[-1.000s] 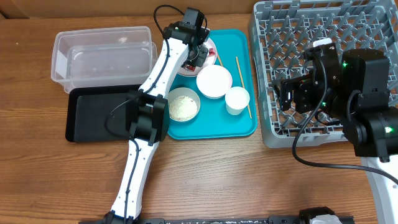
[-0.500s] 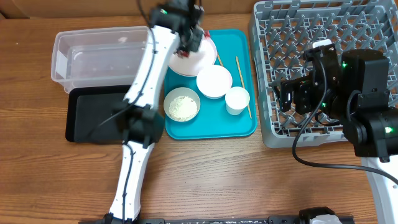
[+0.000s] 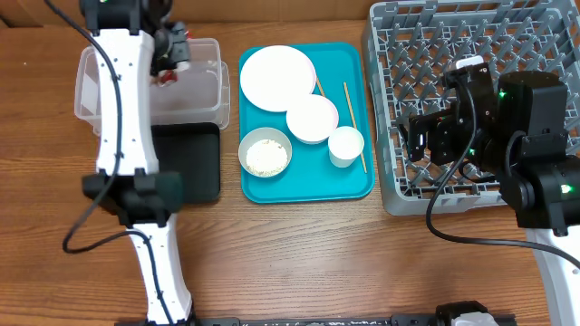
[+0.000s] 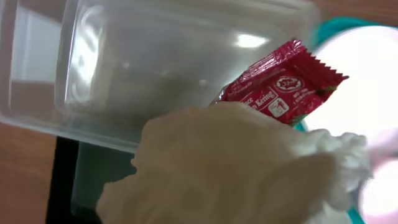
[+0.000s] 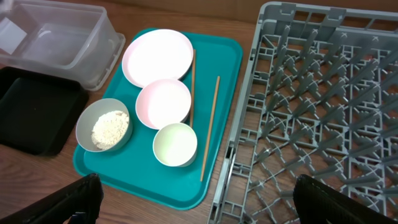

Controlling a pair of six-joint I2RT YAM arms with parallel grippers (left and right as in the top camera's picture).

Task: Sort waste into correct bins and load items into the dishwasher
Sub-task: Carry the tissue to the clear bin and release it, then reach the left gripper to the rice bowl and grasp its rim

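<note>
My left gripper (image 3: 169, 56) hangs over the clear tub (image 3: 195, 95), shut on the crumpled white tissue (image 4: 236, 168) and a red wrapper scrap (image 4: 280, 84). The tissue hides the fingers in the left wrist view. The round white plate (image 3: 276, 77) lies bare on the teal tray (image 3: 308, 186). With it are a white bowl (image 3: 311, 118), a bowl of rice (image 3: 265, 155), a small cup (image 3: 345, 145) and two chopsticks (image 3: 353, 127). The black tray (image 3: 190, 167) lies in front of the tub. My right gripper (image 5: 211, 205) is open and empty at the left edge of the grey dish rack (image 3: 471, 54).
The teal tray sits between the bins and the rack. My left arm (image 3: 127, 136) stretches over the black tray and the tub. Bare wooden table (image 3: 299, 263) lies in front of everything.
My left arm has swung left from the plate to above the clear tub, carrying the tissue and red wrapper. The plate is now bare. The right arm has not moved.
</note>
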